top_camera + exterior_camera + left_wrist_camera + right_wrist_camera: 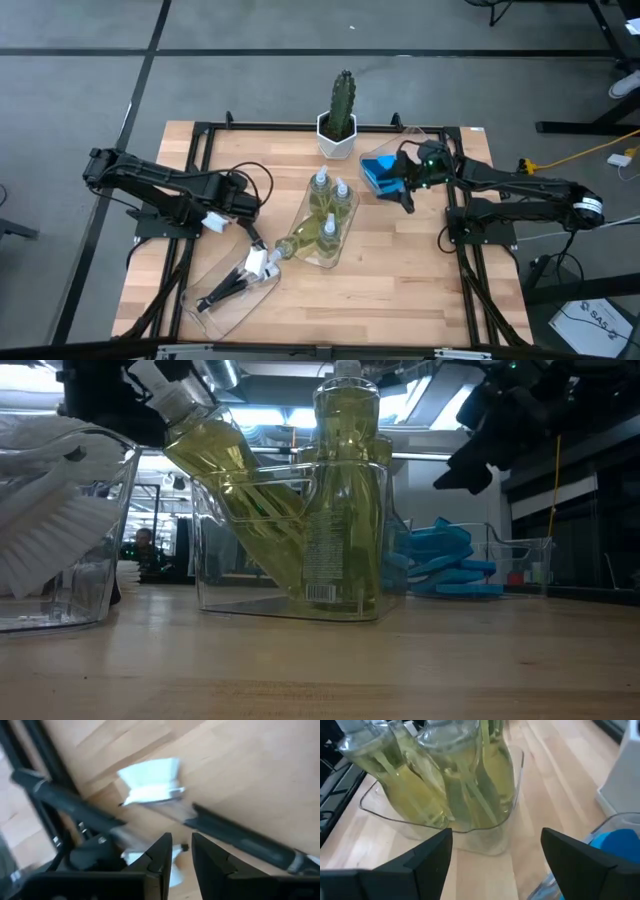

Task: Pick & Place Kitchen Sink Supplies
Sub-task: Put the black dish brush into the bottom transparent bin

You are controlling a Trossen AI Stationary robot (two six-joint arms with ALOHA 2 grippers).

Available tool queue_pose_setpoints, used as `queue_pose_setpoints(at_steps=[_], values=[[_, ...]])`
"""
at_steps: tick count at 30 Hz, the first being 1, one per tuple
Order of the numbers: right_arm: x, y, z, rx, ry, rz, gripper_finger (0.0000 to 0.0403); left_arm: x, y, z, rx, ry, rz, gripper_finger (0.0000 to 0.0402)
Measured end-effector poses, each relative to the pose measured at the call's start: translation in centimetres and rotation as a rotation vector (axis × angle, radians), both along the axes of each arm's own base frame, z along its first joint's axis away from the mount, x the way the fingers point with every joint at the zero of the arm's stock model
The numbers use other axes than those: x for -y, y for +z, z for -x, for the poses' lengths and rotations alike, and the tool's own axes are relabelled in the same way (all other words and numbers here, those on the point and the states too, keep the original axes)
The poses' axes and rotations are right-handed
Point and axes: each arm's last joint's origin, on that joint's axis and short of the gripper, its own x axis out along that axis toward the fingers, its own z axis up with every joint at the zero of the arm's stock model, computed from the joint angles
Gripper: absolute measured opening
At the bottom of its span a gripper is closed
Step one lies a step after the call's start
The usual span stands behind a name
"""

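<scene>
Pale yellow-green, the tilted bottle [292, 243] leans against its tray [345, 228]; left gripper [258, 250], fingers barely parted, is closing, while right gripper [407, 196] moves, wide apart.

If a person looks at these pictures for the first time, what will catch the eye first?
Probably the clear plastic tray at the table's middle, packed with clear bottles of pale yellow-green liquid; one tilted bottle leans out over its near-left edge. The left gripper is beside that bottle's cap, fingers slightly apart. Behind stands a green cactus in a white pot, with bright blue sponges under the open right gripper.
</scene>
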Motion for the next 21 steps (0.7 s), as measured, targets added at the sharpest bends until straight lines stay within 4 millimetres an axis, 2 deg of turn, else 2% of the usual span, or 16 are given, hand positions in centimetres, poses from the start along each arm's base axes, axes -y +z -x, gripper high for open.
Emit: queue_pose_setpoints(at_steps=[6, 12, 16, 21], values=[[-0.6, 0.8, 1.3, 0.078, -0.022, -0.023, 0.0300, -0.1, 0.0, -0.4, 0.024, -0.057, -0.033, 0.0046], [-2.5, -1.3, 4.1, 0.288, -0.035, -0.077, 0.0300, -0.3, 0.4, -0.1, 0.038, -0.086, -0.060, 0.0029], [-3.4, -2.3, 5.7, 0.477, -0.062, -0.032, 0.0300, -0.8, 0.8, 0.2, 0.050, -0.084, -0.076, 0.0019], [-4.1, -2.8, 6.9, 0.563, -0.080, 0.005, 0.0300, -1.3, 1.0, 0.4, 0.054, -0.096, -0.090, 0.0007]])
